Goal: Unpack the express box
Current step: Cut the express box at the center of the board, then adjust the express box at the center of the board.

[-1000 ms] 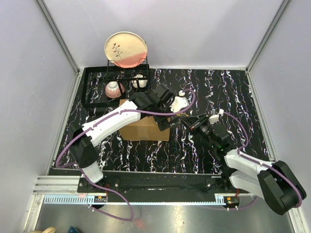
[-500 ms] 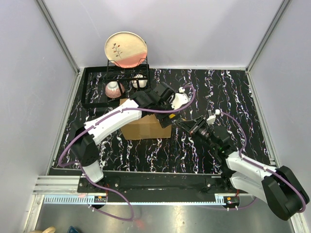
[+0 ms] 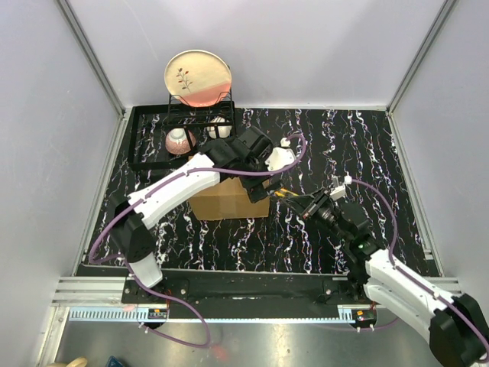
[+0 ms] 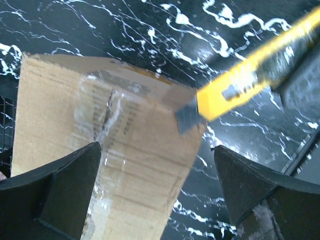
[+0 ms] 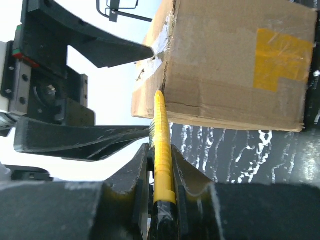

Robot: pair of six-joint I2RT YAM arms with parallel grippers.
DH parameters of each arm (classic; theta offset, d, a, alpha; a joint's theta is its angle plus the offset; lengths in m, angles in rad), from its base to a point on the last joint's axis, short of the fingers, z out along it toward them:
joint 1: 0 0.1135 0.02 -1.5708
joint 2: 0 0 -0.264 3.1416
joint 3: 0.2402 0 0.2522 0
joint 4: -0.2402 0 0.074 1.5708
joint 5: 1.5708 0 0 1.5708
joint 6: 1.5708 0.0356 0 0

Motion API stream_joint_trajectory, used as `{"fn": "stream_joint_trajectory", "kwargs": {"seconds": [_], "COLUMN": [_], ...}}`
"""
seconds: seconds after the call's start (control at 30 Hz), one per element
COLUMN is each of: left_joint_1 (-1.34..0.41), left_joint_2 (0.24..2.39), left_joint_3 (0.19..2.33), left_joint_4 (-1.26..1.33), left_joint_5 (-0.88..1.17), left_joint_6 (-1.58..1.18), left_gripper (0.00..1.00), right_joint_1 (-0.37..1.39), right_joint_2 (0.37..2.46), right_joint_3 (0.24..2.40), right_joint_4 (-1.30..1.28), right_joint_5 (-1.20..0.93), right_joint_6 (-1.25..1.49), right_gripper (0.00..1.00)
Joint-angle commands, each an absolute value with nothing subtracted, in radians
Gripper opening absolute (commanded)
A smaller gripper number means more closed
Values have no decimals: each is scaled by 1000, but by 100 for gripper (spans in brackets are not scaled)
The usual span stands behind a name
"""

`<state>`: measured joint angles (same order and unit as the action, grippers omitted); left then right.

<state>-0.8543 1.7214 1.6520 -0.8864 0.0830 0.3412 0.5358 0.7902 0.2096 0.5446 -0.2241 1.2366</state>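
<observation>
Right gripper (image 5: pixel 161 155), clamped on a yellow plastic utility knife (image 5: pixel 159 120), sets blade to the taped brown cardboard express box (image 5: pixel 235 65); left gripper (image 4: pixel 157 190) gapes above it. Shallow cuts advised.

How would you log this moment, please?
left pincer open at express box | right pincer shut on utility knife | blade at box edge

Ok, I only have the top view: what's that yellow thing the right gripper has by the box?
Observer: A knife, clamped in the right gripper.
Operator: Is it on the box yet?
Observer: Its blade is at a top corner edge of the box.
Operator: And the left gripper?
Observer: The left gripper is wide open over the box's taped top, holding nothing.
</observation>
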Motion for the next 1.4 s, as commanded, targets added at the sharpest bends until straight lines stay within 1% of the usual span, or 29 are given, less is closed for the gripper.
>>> {"fn": "stream_joint_trajectory", "kwargs": {"seconds": [0.0, 0.03, 0.1, 0.27, 0.4, 0.43, 0.5, 0.53, 0.57, 0.67, 0.77, 0.8, 0.87, 1.13, 1.23, 1.33, 1.37], "left_joint_1": [-839, -835, -806, -712, -573, -555, -507, -474, -438, -231, -113, -92, -57, -54, -66, -113, -132], "left_joint_2": [1611, 1595, 1556, 1520, 1514, 1509, 1473, 1453, 1415, 1350, 1298, 1286, 1252, 1220, 1224, 1209, 1200], "left_joint_3": [1733, 1736, 1743, 1795, 1772, 1754, 1660, 1623, 1562, 1478, 1384, 1358, 1286, 1063, 1016, 1011, 1008], "left_joint_4": [-1020, -1034, -1051, -1077, -1074, -1069, -1023, -962, -938, -890, -847, -832, -783, -617, -574, -597, -604], "left_joint_5": [231, 248, 290, 295, 249, 238, 154, 153, 167, 285, 317, 319, 333, 314, 380, 443, 492], "left_joint_6": [409, 422, 439, 428, 397, 414, 463, 474, 492, 543, 598, 604, 611, 609, 594, 577, 578], "left_gripper": [99, 99, 99, 99, 99, 99, 99, 99, 99, 99, 99, 99, 99, 99, 99, 99, 99], "right_joint_1": [532, 532, 528, 512, 503, 505, 503, 502, 503, 503, 503, 503, 503, 503, 503, 503, 503], "right_joint_2": [668, 626, 615, 733, 862, 876, 922, 933, 942, 959, 931, 927, 936, 1035, 1072, 1117, 1126], "right_joint_3": [297, 333, 356, 452, 547, 593, 644, 697, 721, 779, 766, 759, 758, 769, 778, 796, 802], "right_joint_4": [281, 194, 152, 173, 193, 192, 158, 141, 127, 51, 38, 35, 35, 28, 28, 17, 14], "right_joint_5": [-144, -96, -57, -46, -58, -60, -49, -48, -49, -28, -3, 33, 40, 35, 29, 18, 15], "right_joint_6": [1074, 1046, 1000, 947, 873, 853, 812, 805, 792, 785, 791, 796, 805, 833, 838, 838, 838], "right_gripper": [0, 0, 0, 0, 0, 0, 0, 0, 0, 0, 0, 0, 0, 0, 0, 0, 0]}}
